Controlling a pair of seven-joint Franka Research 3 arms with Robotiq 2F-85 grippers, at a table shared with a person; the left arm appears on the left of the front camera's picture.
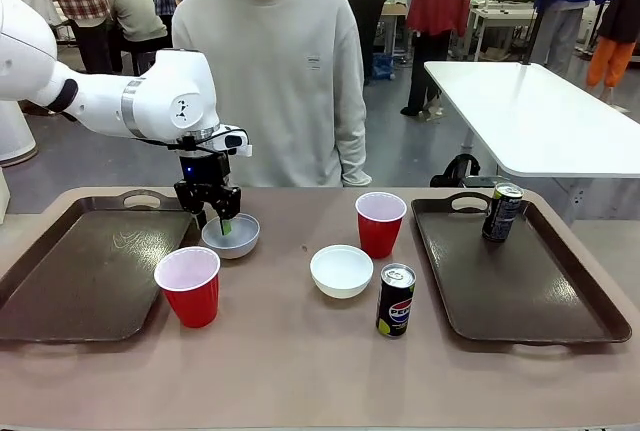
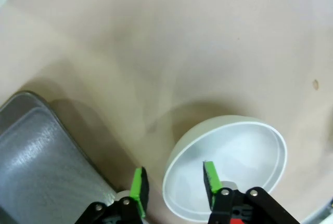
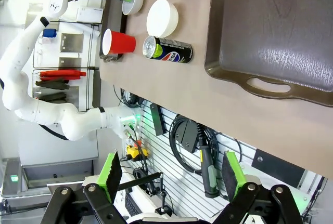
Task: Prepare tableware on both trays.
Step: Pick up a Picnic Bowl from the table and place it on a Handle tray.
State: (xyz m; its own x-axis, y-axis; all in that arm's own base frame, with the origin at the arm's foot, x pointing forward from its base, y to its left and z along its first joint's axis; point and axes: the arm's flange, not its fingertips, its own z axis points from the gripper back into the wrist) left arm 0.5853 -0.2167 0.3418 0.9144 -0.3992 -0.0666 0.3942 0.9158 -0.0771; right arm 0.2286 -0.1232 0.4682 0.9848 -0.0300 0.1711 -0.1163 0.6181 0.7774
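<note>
My left gripper (image 1: 218,221) (image 2: 174,180) hangs over a small white bowl (image 1: 236,243) (image 2: 239,151) beside the left tray (image 1: 80,281) (image 2: 31,146). Its jaws straddle the bowl's left rim, one green pad inside and one outside, with a gap showing on each side. A second white bowl (image 1: 341,271) sits mid-table between two red cups (image 1: 188,286) (image 1: 380,223). The Pepsi can (image 1: 396,301) stands in front of it. Another dark can (image 1: 502,213) stands on the right tray (image 1: 520,291). Off the table's side, my right gripper (image 3: 171,174) is open and holds nothing.
A person in a light sweatshirt (image 1: 270,71) stands at the far edge of the table. The left tray is bare. A white table (image 1: 540,116) stands behind on the right. Cables and a slatted panel (image 3: 197,151) lie below the right gripper.
</note>
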